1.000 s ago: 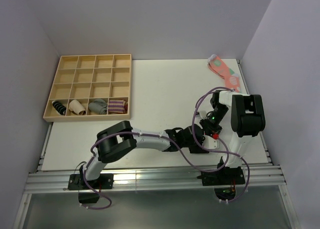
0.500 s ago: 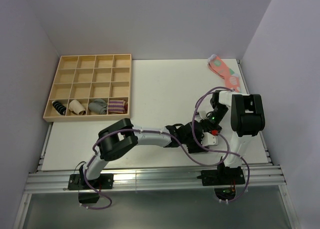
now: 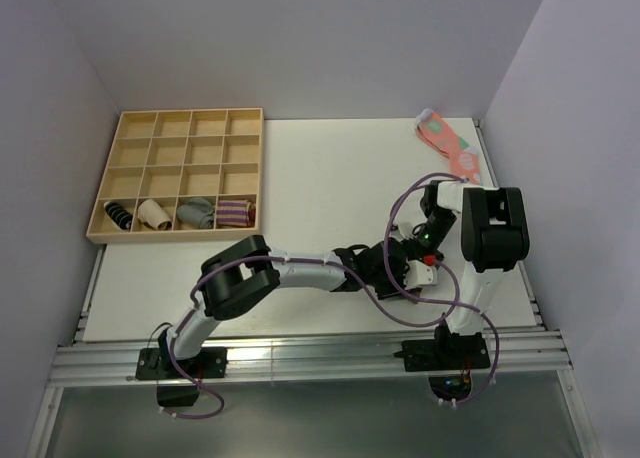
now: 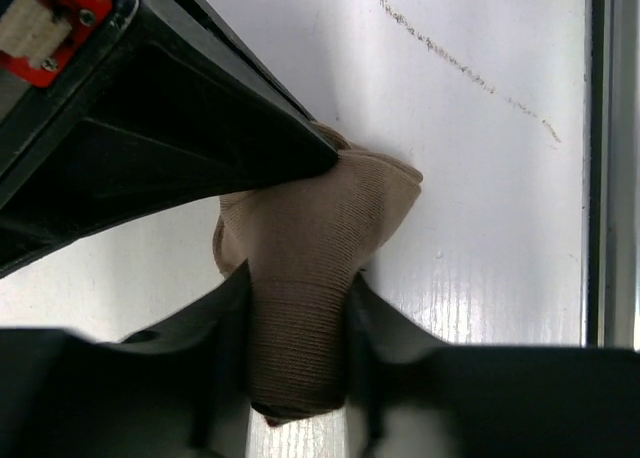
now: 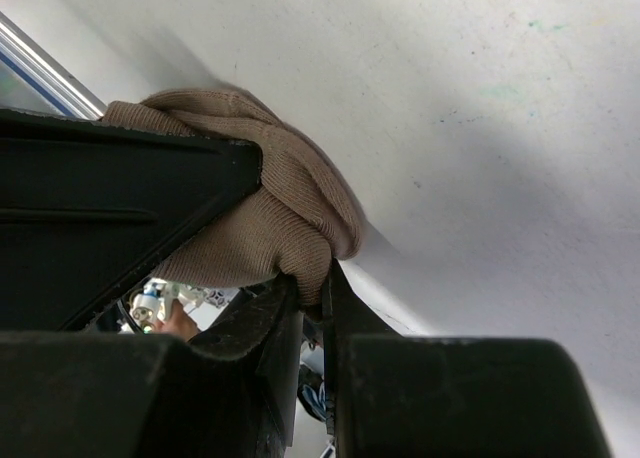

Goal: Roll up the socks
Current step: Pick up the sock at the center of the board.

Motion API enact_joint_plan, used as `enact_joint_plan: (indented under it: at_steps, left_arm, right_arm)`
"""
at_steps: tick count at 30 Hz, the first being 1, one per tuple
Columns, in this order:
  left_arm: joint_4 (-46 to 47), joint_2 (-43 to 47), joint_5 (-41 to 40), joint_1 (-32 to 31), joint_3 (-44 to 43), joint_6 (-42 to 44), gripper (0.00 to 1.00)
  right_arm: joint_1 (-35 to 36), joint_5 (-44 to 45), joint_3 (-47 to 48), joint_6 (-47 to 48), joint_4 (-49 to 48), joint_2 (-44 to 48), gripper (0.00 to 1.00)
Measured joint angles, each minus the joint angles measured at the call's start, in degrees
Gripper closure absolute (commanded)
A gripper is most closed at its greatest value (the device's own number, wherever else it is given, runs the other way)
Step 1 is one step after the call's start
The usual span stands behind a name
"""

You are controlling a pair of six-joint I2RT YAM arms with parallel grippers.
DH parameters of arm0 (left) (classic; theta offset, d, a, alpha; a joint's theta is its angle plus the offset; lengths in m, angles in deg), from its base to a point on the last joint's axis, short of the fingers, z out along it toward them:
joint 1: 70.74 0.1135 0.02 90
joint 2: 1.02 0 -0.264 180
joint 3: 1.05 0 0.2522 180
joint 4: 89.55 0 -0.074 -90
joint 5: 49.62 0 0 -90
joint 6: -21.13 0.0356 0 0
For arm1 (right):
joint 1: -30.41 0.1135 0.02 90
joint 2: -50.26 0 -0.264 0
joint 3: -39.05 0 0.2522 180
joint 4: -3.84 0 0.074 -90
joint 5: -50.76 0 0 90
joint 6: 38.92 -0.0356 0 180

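Observation:
The tan-brown knit socks (image 4: 320,218) are bunched into a thick roll on the white table. My left gripper (image 4: 298,290) is shut on the roll, one finger pressing on each side of it. The black body of the right gripper crosses above the roll in that view. In the right wrist view the socks (image 5: 262,228) bulge out beside my right gripper (image 5: 312,281), which is shut on a fold of the fabric. From above, both grippers (image 3: 405,266) meet at the near right of the table and hide the socks.
A wooden compartment tray (image 3: 190,111) sits at the back left, with small sock bundles (image 3: 197,213) in its front row. A coral-pink sock (image 3: 448,143) lies at the far right corner. The metal rail (image 3: 300,353) runs along the table's near edge.
My left arm has barely moved, and its jaws have closed in onto the sock roll. The right arm has stayed put.

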Motion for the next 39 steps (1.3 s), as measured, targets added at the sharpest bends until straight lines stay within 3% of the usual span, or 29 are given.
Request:
enact_joint_plan:
  at_steps: [4,6,9,10,13,16,25,32,39]
  left_arm:
    - [-0.39,-0.13,0.44,0.07,-0.33,-0.55,0.95]
    - [-0.42,-0.2,0.7,0.15,-0.37,-0.61,1.0]
    - [-0.39,-0.2,0.87,0.2,-0.37,-0.85,1.0]
    - [-0.39,-0.2,0.96,0.24,-0.37,-0.98,1.0]
    - [0.26,-0.17,0.98,0.31,-0.02,-2.54,1.0]
    - [3.02,0.44,0.96,0.46,1.86,-4.98,1.0]
    - [11.76,4.7,0.22,0.33,11.02,-15.37,1.0]
    - [13.84,11.67,-6.73,2.03,19.63,-22.73,1.0]
    - [10.19,25.35,-16.59,9.77,24.15,-27.65,1.0]
  right_arm:
    - [0.0,0.2,0.0,0.13,0.09,-0.04,0.89]
    - [0.0,0.22,0.02,0.15,0.13,-0.09,0.87]
    - [0.0,0.2,0.28,0.07,0.31,-0.2,0.77]
    - [0.0,0.17,0.44,-0.02,0.35,-0.22,0.66]
    - [-0.13,0.85,1.75,-0.37,0.31,-0.22,0.51]
    - [-0.94,-0.24,5.6,-0.83,0.22,-0.17,0.45]
    - [-5.44,-10.1,21.75,-3.3,-0.33,2.34,0.44]
    - [-6.49,-12.61,22.18,-4.17,0.5,5.64,0.44]
    - [-6.49,-13.0,22.18,-4.39,0.79,7.8,0.44]
